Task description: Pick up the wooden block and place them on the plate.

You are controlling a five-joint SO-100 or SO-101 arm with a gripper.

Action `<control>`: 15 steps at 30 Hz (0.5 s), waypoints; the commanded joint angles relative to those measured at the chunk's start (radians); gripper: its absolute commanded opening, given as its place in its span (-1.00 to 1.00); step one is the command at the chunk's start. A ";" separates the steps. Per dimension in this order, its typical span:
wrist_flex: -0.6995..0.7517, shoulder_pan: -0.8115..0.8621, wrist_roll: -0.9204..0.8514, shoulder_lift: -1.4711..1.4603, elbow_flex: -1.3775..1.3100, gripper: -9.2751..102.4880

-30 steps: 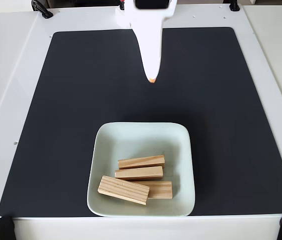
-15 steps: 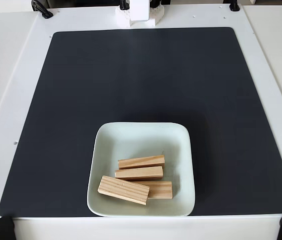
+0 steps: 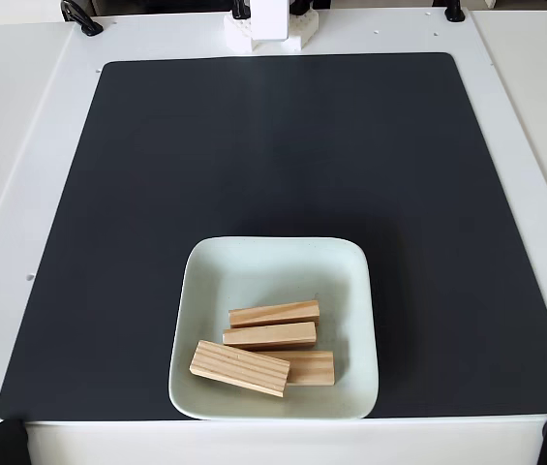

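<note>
The pale mint-white square ceramic plate [image 3: 273, 329] with rounded corners sits on a black rectangular mat [image 3: 283, 174], close to the mat's near edge and about midway between its left and right edges. Four light wooden rectangular blocks [image 3: 263, 347] lie in the plate's near half, bunched together and touching, the front one tilted across another. At the white tabletop's [image 3: 21, 194] far edge stands the arm's white base [image 3: 268, 29]. I cannot tell how the claw stands.
</note>
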 commanded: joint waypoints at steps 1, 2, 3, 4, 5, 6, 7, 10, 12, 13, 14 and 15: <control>-0.009 -0.006 -0.048 0.017 0.066 -0.84; 0.037 -0.006 -0.044 0.017 0.071 -0.84; 0.110 -0.008 -0.044 0.018 0.067 -0.84; 0.181 -0.009 -0.044 0.018 0.064 -0.84; 0.245 -0.011 -0.043 0.018 0.064 -0.83; 0.307 -0.011 -0.043 0.018 0.067 -0.83; 0.371 -0.011 -0.043 0.020 0.067 -0.83; 0.549 -0.011 -0.043 0.020 0.067 -0.83; 0.657 -0.011 -0.043 0.021 0.067 -0.83; 0.703 -0.011 -0.043 0.021 0.067 -0.83; 0.746 -0.011 -0.043 0.021 0.067 -0.83; 0.788 -0.011 -0.043 0.021 0.067 -0.83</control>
